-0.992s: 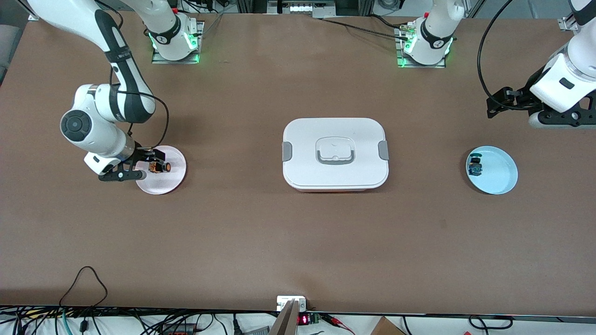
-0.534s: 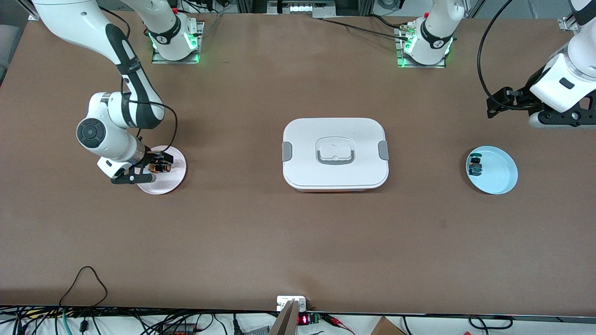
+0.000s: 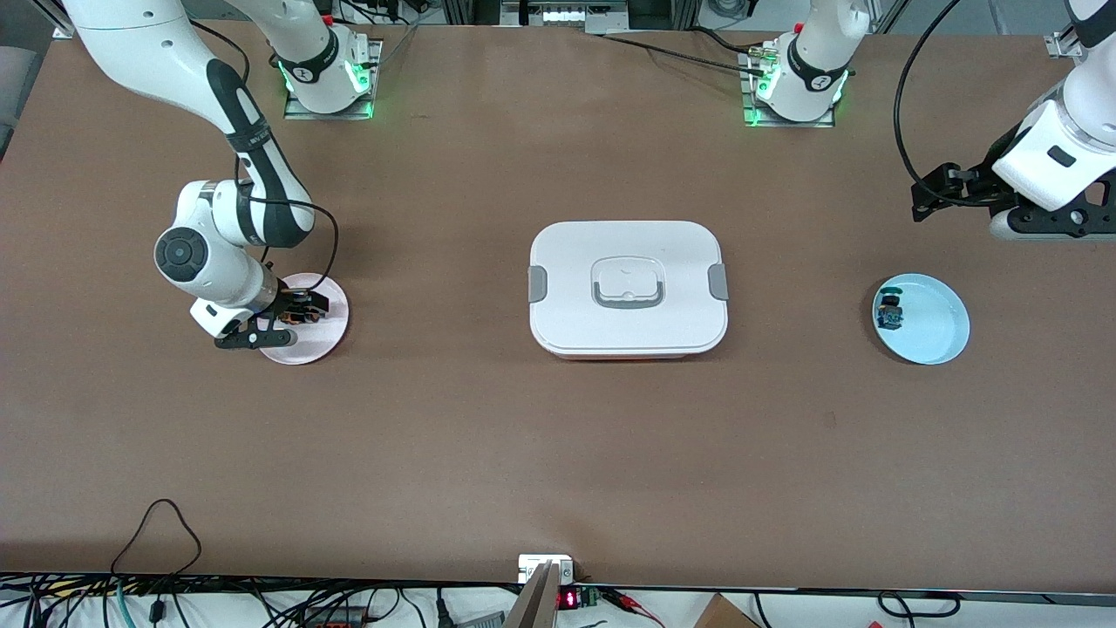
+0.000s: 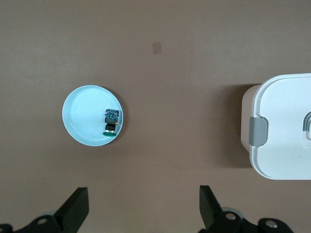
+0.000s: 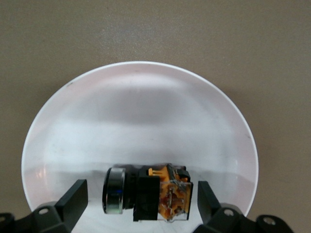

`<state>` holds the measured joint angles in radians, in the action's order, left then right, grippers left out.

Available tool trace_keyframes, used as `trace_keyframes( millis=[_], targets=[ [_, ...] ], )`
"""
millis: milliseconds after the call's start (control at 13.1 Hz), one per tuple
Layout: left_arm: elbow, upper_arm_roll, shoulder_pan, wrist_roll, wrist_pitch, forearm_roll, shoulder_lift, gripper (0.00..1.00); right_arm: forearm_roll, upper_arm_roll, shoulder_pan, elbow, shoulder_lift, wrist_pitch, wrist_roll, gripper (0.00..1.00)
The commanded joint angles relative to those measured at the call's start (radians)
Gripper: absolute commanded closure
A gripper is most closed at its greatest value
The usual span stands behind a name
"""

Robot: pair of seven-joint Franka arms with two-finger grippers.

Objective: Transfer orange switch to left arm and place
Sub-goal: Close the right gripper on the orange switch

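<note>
Table [image 3: 488, 453]: matte brown surface, faintly mottled, no gloss.

Box [image 3: 628, 290]: white plastic, rounded-rectangular, lid on. Grey clip at each short end, grey-edged handle recess in the lid's middle. Sits mid-table, between the two plates and well apart from both. The left wrist view catches only one end of it with one clip [image 4: 257, 132]; the rest is cut off at the frame edge.

Pink plate [image 3: 316, 336]: round, shallow, smooth and slightly glossy, toward the right arm's end of the table. Orange switch [image 5: 146, 193] lies on its side in it: dark ribbed ring at one end, black block in the middle, orange-tan body with small metal contacts at the other. From the front camera the switch is mostly hidden under the tool; only a speck of orange shows.

Right tool [image 5: 138, 201]: low over the pink plate, black fingers spread wide, one on each side of the switch, gaps visible on both sides, not touching it. Finger bases cut off at the frame edge.

Pale blue plate [image 3: 933, 327]: round, shallow, smooth, toward the left arm's end. Holds one small black-and-blue part [image 4: 110, 122] near the rim, with a green end; details too small to make out.

Left tool [image 4: 141, 206]: waits up in the air over bare table near the blue plate, fingers wide apart, holding nothing. Only the fingertips show in its own wrist view.
</note>
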<state>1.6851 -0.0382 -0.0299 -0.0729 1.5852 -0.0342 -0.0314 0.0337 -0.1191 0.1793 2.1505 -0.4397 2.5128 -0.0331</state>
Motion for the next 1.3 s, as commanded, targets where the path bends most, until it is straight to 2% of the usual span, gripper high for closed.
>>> trace_keyframes(
  millis=[0, 611, 687, 763, 840, 992, 1069, 1221],
  targets=[
    [-0.031, 0.001, 0.001, 0.01, -0.024, -0.007, 0.013, 0.0, 0.04, 0.006, -0.007, 0.011, -0.007, 0.032, -0.011, 0.0],
    [-0.031, 0.004, 0.001, 0.012, -0.024, -0.007, 0.013, 0.0, 0.04, 0.006, -0.006, 0.072, -0.002, 0.116, -0.033, 0.0],
    [-0.031, 0.003, 0.001, 0.012, -0.024, -0.007, 0.013, 0.0, 0.04, 0.006, -0.006, 0.072, -0.001, 0.115, -0.036, 0.08],
    [-0.031, 0.003, 0.002, 0.013, -0.024, -0.007, 0.013, 0.0, 0.04, 0.006, -0.007, 0.071, 0.001, 0.11, -0.037, 0.3],
    [-0.031, 0.004, 0.001, 0.013, -0.024, -0.007, 0.013, 0.0, 0.041, 0.006, -0.006, 0.071, 0.004, 0.107, -0.037, 0.46],
    [-0.031, 0.001, 0.001, 0.012, -0.024, -0.007, 0.013, 0.0, 0.04, 0.007, -0.004, 0.062, 0.013, 0.069, -0.04, 0.68],
    [-0.031, 0.0, 0.001, 0.012, -0.024, -0.007, 0.013, 0.0, 0.04, 0.007, -0.004, 0.049, 0.016, 0.042, -0.04, 0.75],
    [-0.031, 0.0, 0.001, 0.013, -0.024, -0.007, 0.013, 0.0, 0.038, 0.007, -0.009, 0.035, 0.022, 0.003, -0.04, 0.84]
  ],
)
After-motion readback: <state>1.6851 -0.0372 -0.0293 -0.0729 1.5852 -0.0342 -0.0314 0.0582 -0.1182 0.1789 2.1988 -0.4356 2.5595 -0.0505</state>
